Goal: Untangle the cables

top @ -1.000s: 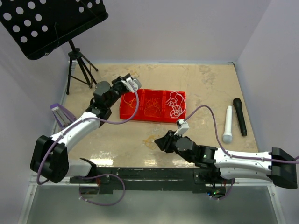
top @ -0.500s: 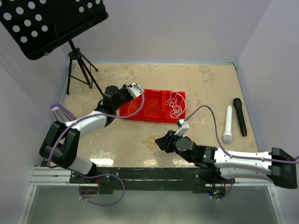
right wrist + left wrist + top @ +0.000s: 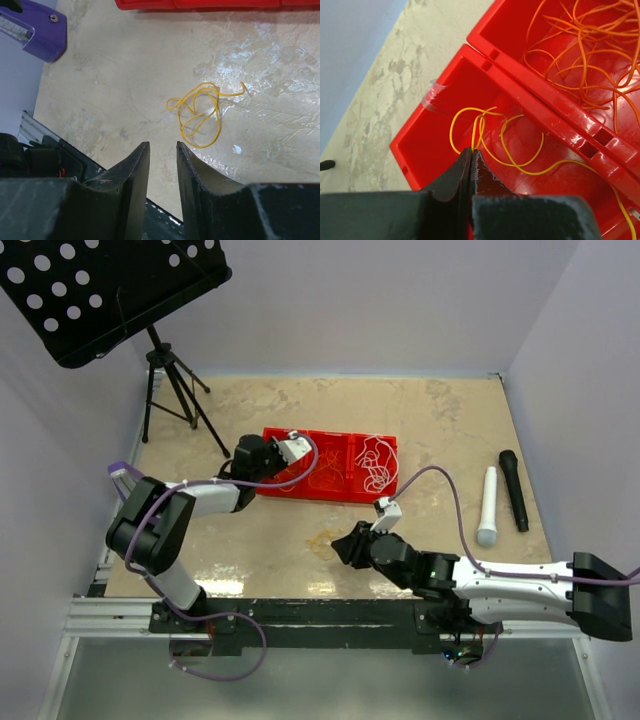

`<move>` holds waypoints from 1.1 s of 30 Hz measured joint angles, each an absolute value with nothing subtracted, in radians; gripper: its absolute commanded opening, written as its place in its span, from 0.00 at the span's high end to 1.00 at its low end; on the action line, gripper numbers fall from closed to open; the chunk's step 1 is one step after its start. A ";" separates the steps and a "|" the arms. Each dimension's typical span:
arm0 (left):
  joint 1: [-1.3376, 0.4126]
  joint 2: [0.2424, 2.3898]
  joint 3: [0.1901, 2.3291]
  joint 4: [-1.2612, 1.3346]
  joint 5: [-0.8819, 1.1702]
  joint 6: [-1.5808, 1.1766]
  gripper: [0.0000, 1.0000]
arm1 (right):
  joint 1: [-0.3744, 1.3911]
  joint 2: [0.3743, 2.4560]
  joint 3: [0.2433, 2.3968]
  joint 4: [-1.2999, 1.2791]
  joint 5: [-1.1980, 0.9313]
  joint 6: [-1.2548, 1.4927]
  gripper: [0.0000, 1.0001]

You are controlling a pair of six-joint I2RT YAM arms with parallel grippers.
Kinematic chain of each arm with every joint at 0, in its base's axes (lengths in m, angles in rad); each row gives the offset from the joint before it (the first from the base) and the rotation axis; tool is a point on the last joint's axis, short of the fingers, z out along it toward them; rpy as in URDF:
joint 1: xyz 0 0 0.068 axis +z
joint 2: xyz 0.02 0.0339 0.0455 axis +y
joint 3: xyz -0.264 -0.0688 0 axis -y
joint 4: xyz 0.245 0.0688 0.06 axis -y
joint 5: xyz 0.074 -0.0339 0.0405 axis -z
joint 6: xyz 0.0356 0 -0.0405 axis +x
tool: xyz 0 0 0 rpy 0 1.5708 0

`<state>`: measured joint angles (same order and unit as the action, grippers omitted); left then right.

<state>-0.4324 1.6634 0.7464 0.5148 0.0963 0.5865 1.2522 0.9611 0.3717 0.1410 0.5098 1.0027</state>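
A red tray [image 3: 345, 491] with three compartments lies mid-table. White cables [image 3: 375, 462] fill its right compartment and orange cables [image 3: 325, 470] the middle one, a dense tangle of orange cables [image 3: 585, 45] in the left wrist view. My left gripper [image 3: 291, 450] hangs over the left compartment. Seen from its wrist, the left gripper [image 3: 471, 150] is shut on a thin yellow cable [image 3: 522, 165] that loops across the tray floor. A second yellow cable [image 3: 218, 127] lies coiled on the table, just beyond my right gripper [image 3: 163, 145]. That gripper is open and holds nothing.
A black music stand [image 3: 110, 290] on a tripod [image 3: 170, 380] stands at the back left. A white microphone [image 3: 488, 505] and a black microphone [image 3: 514, 490] lie at the right. A purple object [image 3: 128, 485] sits by the left wall, near the right gripper's view [image 3: 42, 35].
My left gripper has come down over the tray's left compartment, and its arm has folded back. The right gripper's jaws have parted slightly.
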 measured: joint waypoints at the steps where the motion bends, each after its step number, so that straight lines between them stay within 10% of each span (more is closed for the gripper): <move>1: -0.432 1.673 0.746 0.515 0.097 0.587 0.87 | 1.252 0.964 0.372 0.141 0.510 1.002 0.66; 5: -0.432 1.684 0.746 0.516 0.102 0.587 0.52 | 1.252 0.973 0.373 0.140 0.510 1.001 0.63; 12: -0.432 1.662 0.793 0.464 0.108 0.543 0.38 | 1.252 1.044 0.396 0.138 0.510 0.990 0.43; 18: -0.432 1.515 0.900 0.285 0.136 0.452 0.00 | 1.250 1.194 0.452 0.135 0.503 0.974 0.32; 33: -0.379 1.346 1.207 -0.409 0.200 0.313 0.00 | 1.250 1.581 0.763 -0.006 0.553 0.907 0.35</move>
<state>-0.3786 1.3464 1.2072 -0.4088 0.1997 0.3134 1.2499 1.5810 0.7628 -0.0055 0.5533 0.9070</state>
